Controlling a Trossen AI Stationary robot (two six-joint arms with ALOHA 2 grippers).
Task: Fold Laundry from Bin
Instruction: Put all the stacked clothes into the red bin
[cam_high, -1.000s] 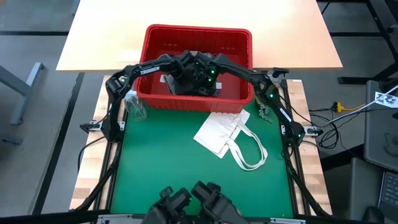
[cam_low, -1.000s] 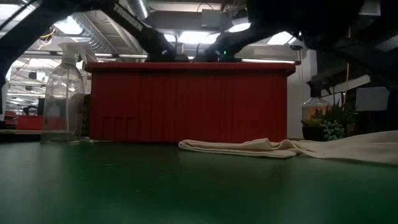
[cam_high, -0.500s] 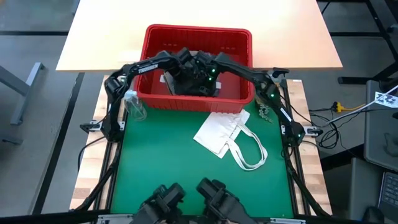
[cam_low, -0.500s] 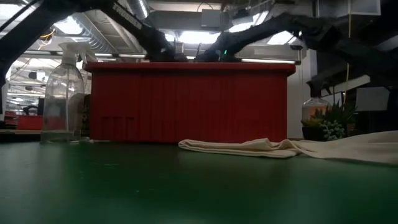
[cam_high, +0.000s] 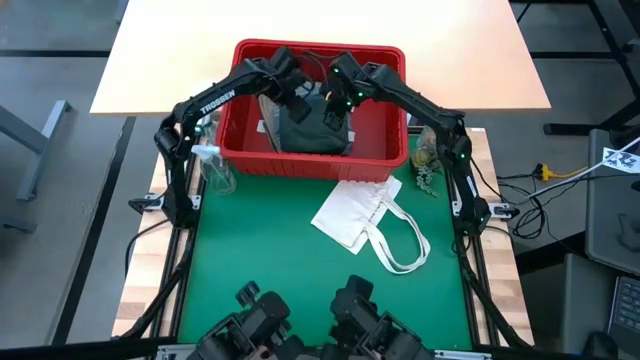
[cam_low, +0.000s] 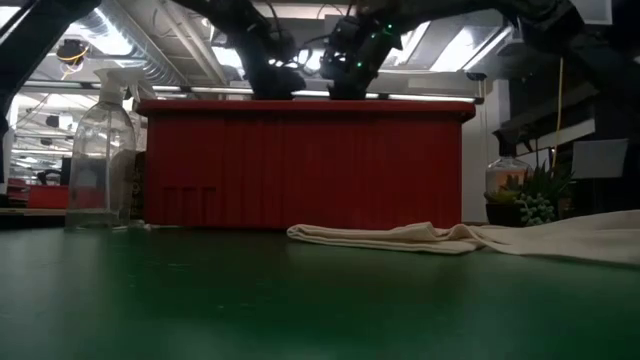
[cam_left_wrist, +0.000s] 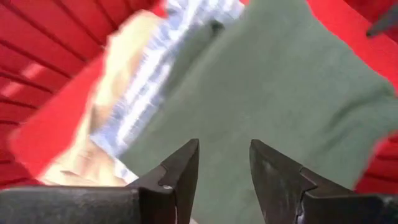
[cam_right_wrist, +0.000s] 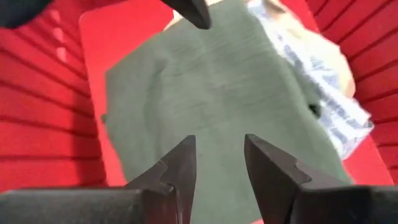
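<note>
From above, the large red slotted plastic bin (cam_high: 318, 105) sits at the green tabletop's (cam_high: 280, 260) far edge, a dark green soft garment (cam_high: 312, 130) heaped inside. The left gripper (cam_high: 290, 88) and right gripper (cam_high: 335, 95) hang above it.

At table height, both grippers show over the bin's rim.

Left wrist: parted, empty jaws over green cloth, with a blue-white striped shirt (cam_left_wrist: 158, 74) and tan garment (cam_left_wrist: 124, 68) beside it.

Right wrist: likewise released; the garment's long axis runs diagonally. It looks light and limp; pinching an edge fold seems best.
</note>
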